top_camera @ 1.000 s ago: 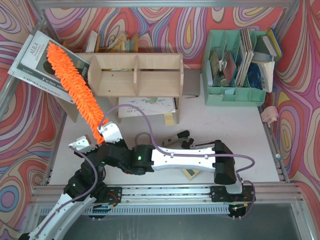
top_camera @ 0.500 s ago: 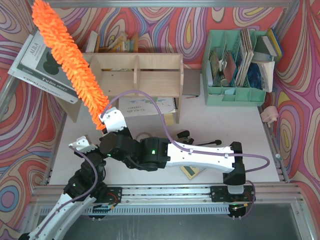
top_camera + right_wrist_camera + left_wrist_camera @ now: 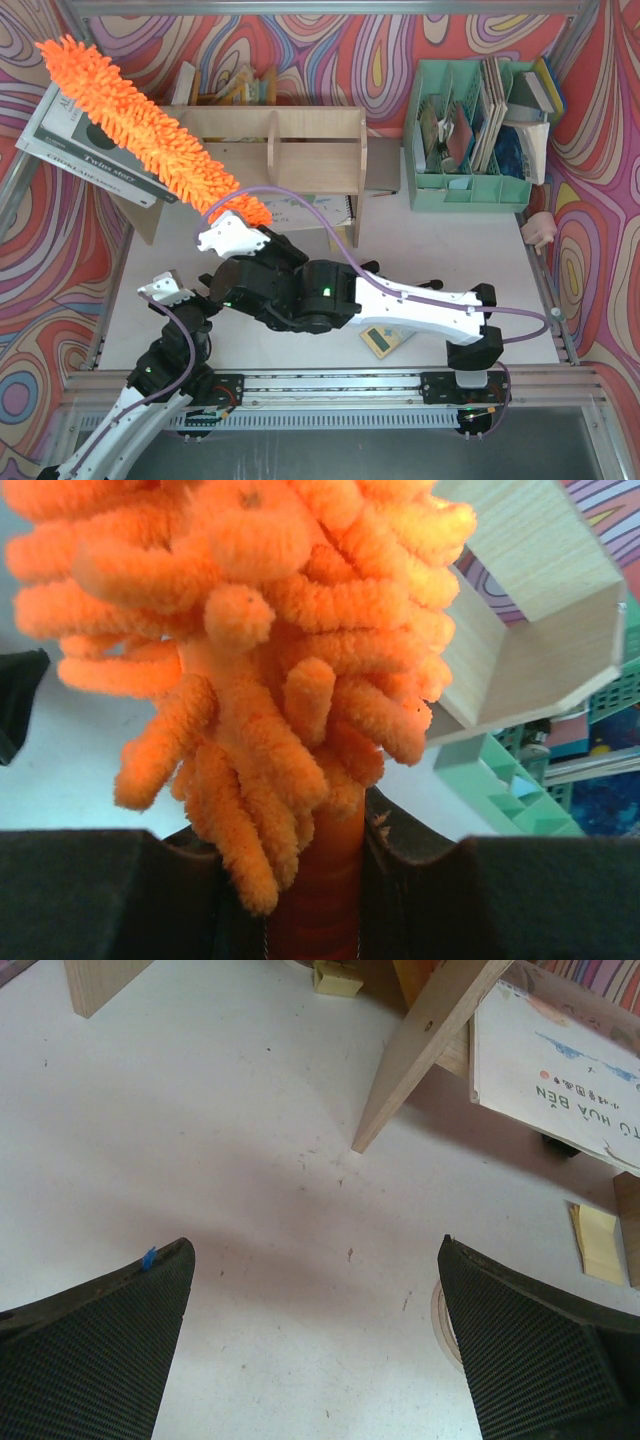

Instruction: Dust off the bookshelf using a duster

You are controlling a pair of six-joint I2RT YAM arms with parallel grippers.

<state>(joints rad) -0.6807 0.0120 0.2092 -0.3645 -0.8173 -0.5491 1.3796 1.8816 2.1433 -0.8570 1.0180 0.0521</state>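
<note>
**Duster pinched in right end effector, head slanted over the bookshelf's left end**

Right end effector: pressed together on the duster at the base of its head. In my wrist view the orange stem runs down between the two dark fingers, and the shaggy strands of the duster fill most of the frame above them.

Duster position: from my right end effector the head runs up and left on a diagonal. It crosses the left end of the bookshelf and passes over a magazine leaning at the bench's back left corner, where the tip ends. I cannot tell from above whether the strands touch the wood. The grip point sits just in front of the shelf's left half, over a spiral-bound book lying under the shelf.

Bookshelf: stands along the back edge of the bench, left of centre. In the right wrist view a pale corner of the bookshelf shows just beside the strands on the right.

Left end effector: spread wide, holding nothing, near the bench's front left corner and well apart from the duster. Its wrist view shows both pads over bare white bench, with a slanted wooden leg of the bookshelf ahead.

Green file organizer: back right of the bench, apart from the duster.
</note>
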